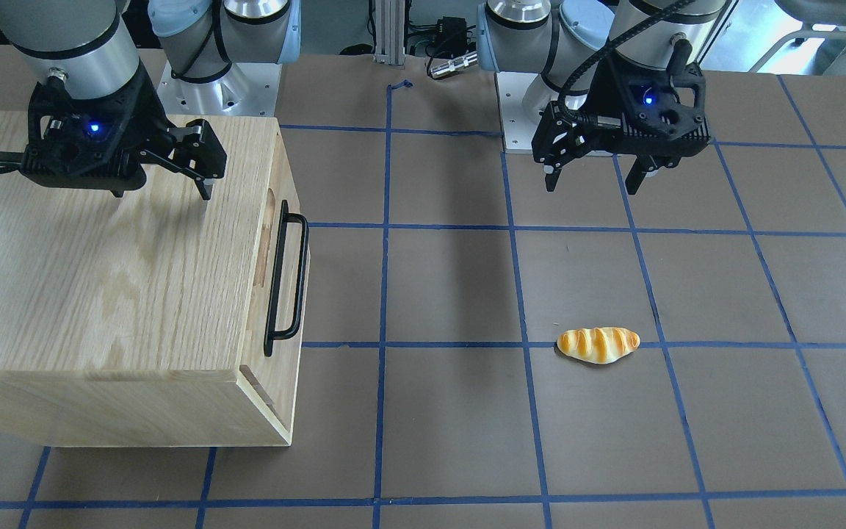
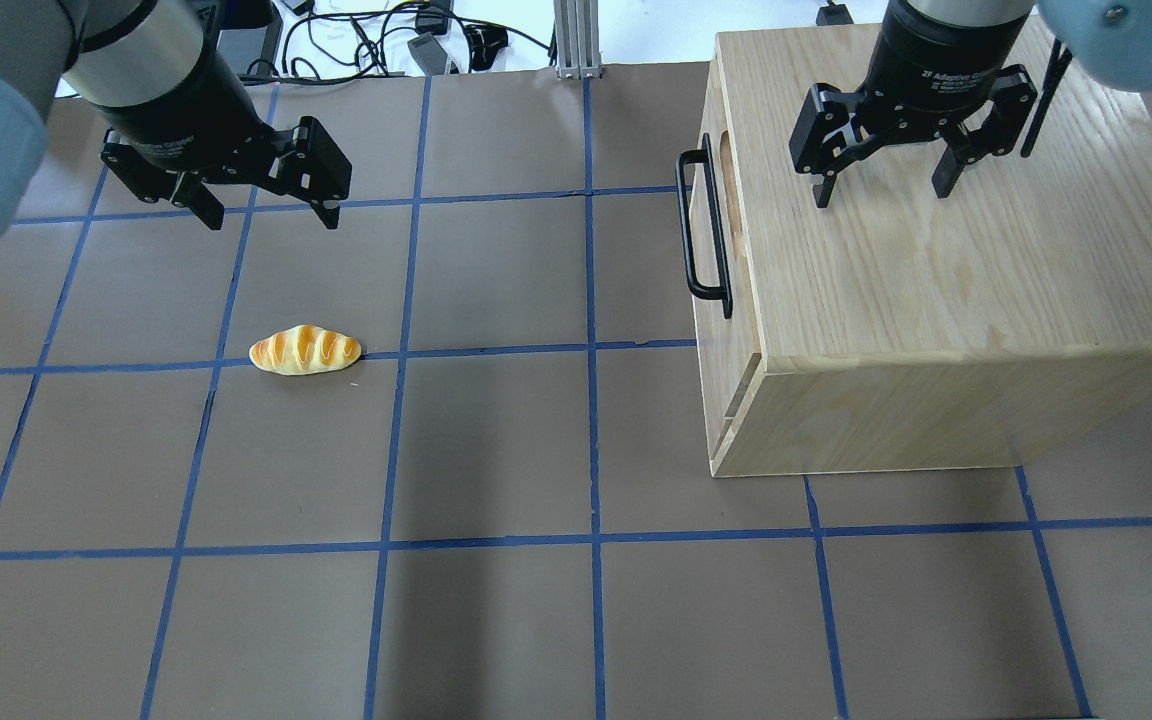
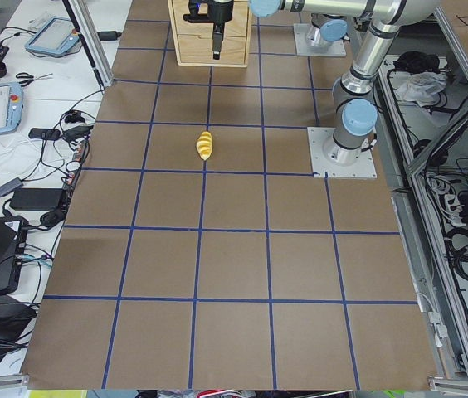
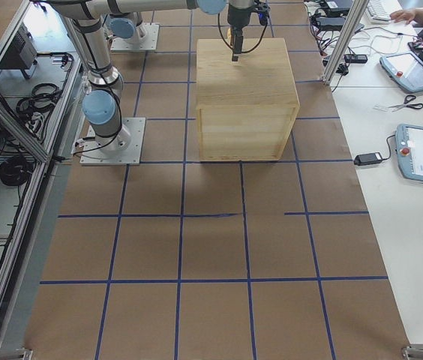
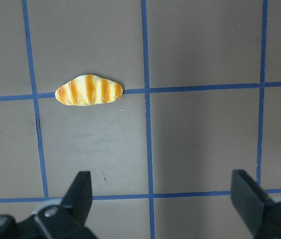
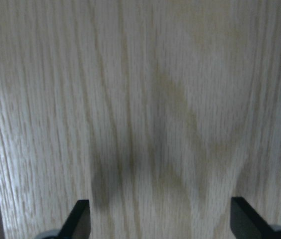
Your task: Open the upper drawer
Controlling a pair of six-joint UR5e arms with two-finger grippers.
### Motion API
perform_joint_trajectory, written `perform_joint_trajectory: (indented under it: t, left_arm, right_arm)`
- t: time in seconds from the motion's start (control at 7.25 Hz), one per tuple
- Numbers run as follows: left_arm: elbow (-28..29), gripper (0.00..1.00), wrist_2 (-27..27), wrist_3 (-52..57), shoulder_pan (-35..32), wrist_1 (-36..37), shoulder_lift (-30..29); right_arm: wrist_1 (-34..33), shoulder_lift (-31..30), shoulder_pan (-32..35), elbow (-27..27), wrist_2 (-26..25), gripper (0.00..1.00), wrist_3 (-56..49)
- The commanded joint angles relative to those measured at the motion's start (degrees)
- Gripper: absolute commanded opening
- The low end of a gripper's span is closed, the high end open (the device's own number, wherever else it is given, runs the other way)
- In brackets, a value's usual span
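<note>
The upper drawer is shut, flush in the oak cabinet. Its front faces the table's middle and carries a long black bar handle, also in the front view, beside an oblong finger slot. My right gripper is open and empty. It hovers over the cabinet top, behind the drawer front; its wrist view shows only wood grain. My left gripper is open and empty above bare table, far from the drawer.
A toy bread roll lies on the brown mat near my left gripper and shows in the left wrist view. Blue tape lines grid the table. Cables and tablets lie past the table's edges in the side views.
</note>
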Motion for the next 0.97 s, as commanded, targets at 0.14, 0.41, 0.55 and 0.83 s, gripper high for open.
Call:
perform_joint_trajectory:
  t: [0.14,0.41,0.55,0.83]
  left_arm:
    - [0.0,1.0,-0.3,0.0,0.0,0.0,-0.2]
    - [0.0,1.0,-1.5,-1.2,0.1,0.8,-2.2]
    - [-0.1,1.0,-7.7,-6.7,0.0,6.0,-5.3]
    - [-1.2,1.0,-13.2,-15.4,-4.1,15.6,-10.8]
  right_arm:
    - [0.0,0.0,-0.1,0.0,0.0,1.0,-0.1]
    - [0.0,0.0,0.0,0.0,0.0,1.0,0.0]
    - [0.0,0.0,0.0,0.0,0.0,1.0,-0.1]
    - [0.0,0.0,0.0,0.1,0.0,1.0,0.0]
